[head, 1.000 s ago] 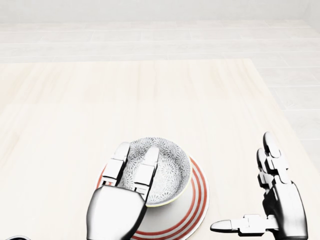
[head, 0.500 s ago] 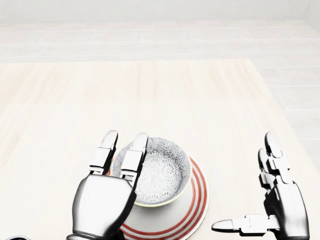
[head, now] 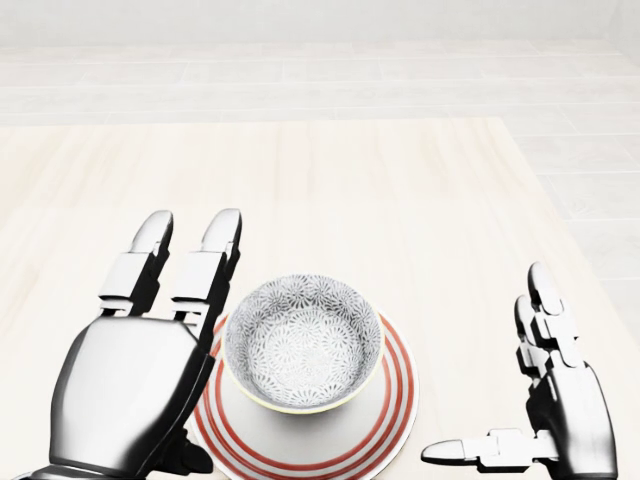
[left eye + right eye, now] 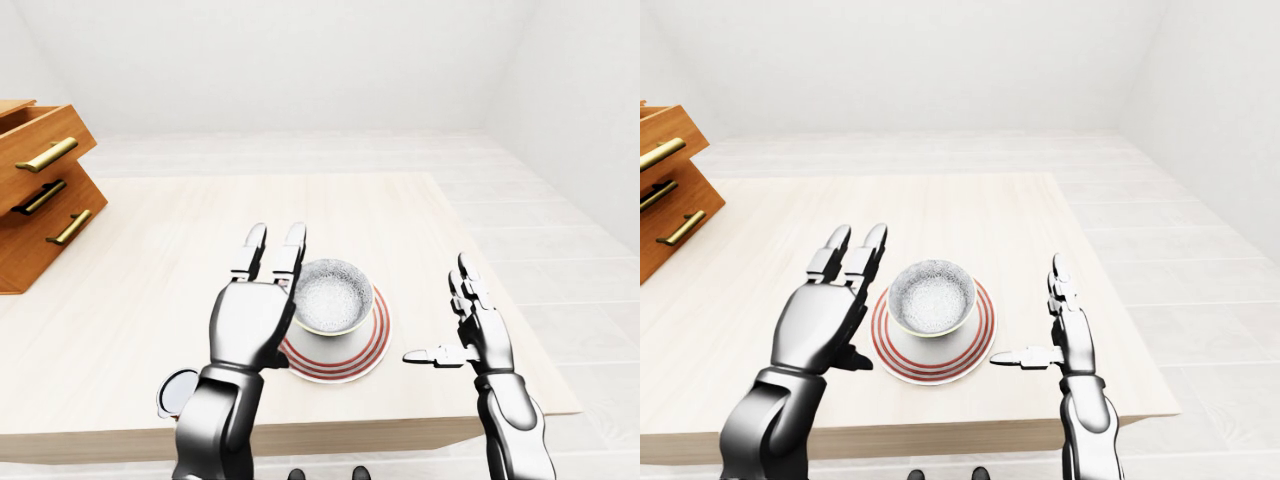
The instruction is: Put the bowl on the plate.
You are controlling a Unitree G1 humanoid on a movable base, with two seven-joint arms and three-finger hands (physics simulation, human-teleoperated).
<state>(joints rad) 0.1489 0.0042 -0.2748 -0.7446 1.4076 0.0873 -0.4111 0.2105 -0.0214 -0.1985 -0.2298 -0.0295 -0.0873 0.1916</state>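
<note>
Just beside the left hand — wide open, empty — the bowl sits on the plate.

The room was pretty bare, honestly. Plain white walls all around, meeting in a corner toward the upper right of the left-eye view. The floor was pale, whitish planks with faint seams. A big light-wood table took up most of the middle. A warm brown wooden drawer unit sat on its left side, its top drawer pulled out, with brass handles. Lighting was soft and even, with barely any shadows.
</note>
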